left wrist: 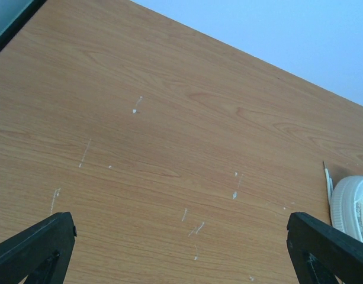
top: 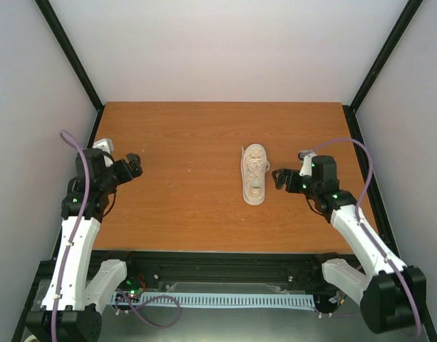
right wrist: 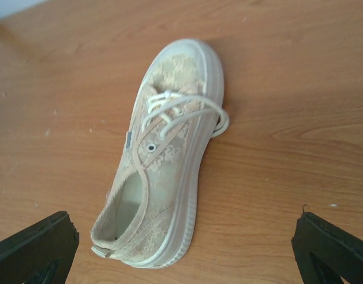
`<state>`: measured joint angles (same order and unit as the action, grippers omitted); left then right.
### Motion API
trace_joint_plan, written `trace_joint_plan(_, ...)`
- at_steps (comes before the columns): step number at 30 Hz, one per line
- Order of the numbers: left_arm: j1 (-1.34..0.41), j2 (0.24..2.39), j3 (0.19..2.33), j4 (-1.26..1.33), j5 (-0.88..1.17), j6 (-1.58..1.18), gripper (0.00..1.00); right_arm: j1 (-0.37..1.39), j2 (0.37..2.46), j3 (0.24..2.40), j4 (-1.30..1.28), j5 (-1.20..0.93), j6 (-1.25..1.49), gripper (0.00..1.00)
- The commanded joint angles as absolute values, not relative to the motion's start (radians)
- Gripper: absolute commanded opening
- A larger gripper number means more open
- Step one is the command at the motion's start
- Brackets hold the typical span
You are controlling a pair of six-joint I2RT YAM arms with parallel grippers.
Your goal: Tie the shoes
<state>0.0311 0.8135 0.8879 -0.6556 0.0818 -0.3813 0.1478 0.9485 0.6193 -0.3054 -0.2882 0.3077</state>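
Right gripper (top: 279,178): fingers spread wide and holding nothing. It is poised just to the right of the shoe and aimed at its side.
Left gripper (top: 135,166): fingers also wide apart and empty. It is held high over the left side of the table (top: 182,135), well apart from the shoe.
Shoe (top: 254,174): a cream low-top standing on its sole, right of the table's centre, with its length running near to far.
Laces (right wrist: 172,105): thin and white, lying slack across the front of the upper. One loop droops over the edge of the sole and no finished bow shows.
Stage: judged to be the very start, since no lace is gripped by either arm.
Risk, grasp: the thin cord lies flat against fabric and sole, so closing fingers could catch the upper or come away with nothing.
Risk, shoe: nothing pins the light shoe down, so a one-sided pull could drag or tip it.
Risk, reach: the left arm has the longer way to come, and the two arms could crowd each other over the shoe.
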Motion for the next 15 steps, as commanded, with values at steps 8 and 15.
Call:
trace_joint_plan(8,0.032,0.818,0.905,-0.672,0.019,-0.407,1.0,0.385,1.252,0.75,-0.319,-0.073,0.356,0.91)
trace_joint_plan(15,0.04,0.827,0.909,-0.678,0.015,-0.413,1.0,0.427,1.347,0.759,-0.285,-0.075,0.342,0.81)
